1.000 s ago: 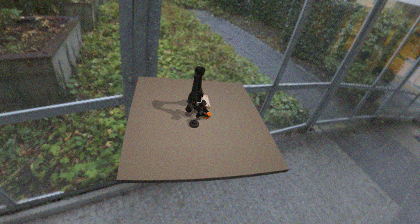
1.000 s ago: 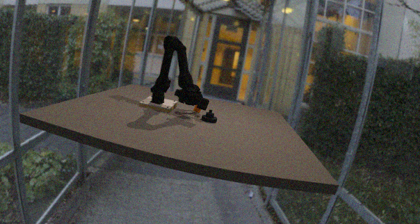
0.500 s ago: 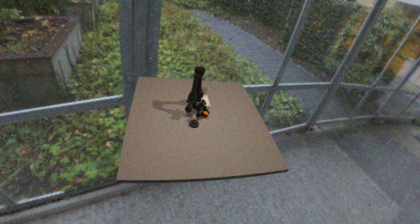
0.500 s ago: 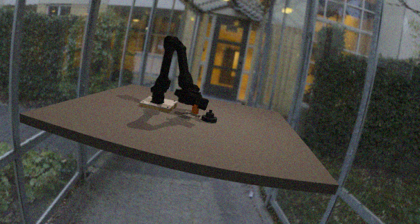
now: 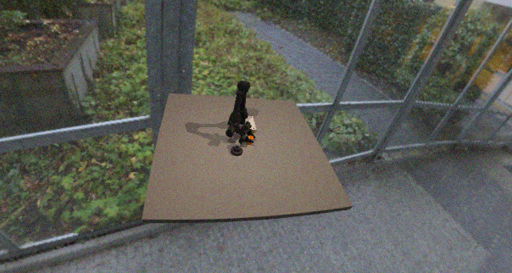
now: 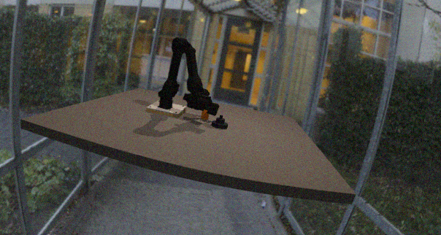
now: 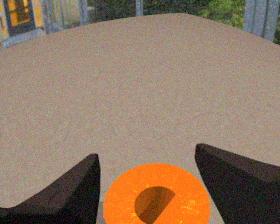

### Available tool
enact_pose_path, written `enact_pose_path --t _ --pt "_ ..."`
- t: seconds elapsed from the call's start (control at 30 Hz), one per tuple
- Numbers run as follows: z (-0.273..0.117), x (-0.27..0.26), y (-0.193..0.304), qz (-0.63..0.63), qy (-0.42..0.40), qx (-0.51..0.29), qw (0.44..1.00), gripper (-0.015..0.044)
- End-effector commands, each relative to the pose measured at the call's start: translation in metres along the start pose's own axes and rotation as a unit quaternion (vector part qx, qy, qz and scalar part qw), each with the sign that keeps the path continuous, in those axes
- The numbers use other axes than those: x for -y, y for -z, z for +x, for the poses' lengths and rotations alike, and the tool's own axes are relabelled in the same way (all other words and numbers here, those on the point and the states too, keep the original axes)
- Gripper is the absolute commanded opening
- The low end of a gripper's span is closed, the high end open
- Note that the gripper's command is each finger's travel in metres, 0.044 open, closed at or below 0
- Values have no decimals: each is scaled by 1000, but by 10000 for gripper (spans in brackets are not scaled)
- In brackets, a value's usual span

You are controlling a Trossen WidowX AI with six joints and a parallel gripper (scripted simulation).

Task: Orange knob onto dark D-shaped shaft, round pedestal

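The orange knob (image 5: 251, 137) (image 6: 205, 114) (image 7: 186, 200) stands upright beside the pedestal, apparently on the table. In the wrist view its D-shaped hole faces the camera, with the flat side running diagonally from lower left to upper right. My gripper (image 5: 247, 141) (image 7: 148, 157) is open around the knob, one dark finger on each side, with a gap between each finger and the knob. The dark round pedestal (image 5: 236, 151) (image 6: 220, 125) with its short shaft (image 6: 220, 117) stands a short way from the knob. It does not show in the wrist view. The shaft's flat side cannot be seen.
The black arm (image 5: 240, 105) (image 6: 174, 68) rises from a pale base plate (image 5: 253, 124) (image 6: 152, 107) behind the knob. The brown table top (image 5: 254, 180) (image 6: 255, 151) (image 7: 141, 90) carries all of it, and its edges show on several sides.
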State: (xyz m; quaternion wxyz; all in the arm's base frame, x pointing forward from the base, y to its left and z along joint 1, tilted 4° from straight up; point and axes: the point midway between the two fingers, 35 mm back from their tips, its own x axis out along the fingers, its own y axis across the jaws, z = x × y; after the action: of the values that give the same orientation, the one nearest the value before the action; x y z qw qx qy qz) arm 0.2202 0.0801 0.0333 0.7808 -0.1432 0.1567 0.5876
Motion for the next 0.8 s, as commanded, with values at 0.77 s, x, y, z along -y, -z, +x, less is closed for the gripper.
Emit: enact_pose_path --t 0.77 --pt "-29 0 -74 0 0 0 1000 440"
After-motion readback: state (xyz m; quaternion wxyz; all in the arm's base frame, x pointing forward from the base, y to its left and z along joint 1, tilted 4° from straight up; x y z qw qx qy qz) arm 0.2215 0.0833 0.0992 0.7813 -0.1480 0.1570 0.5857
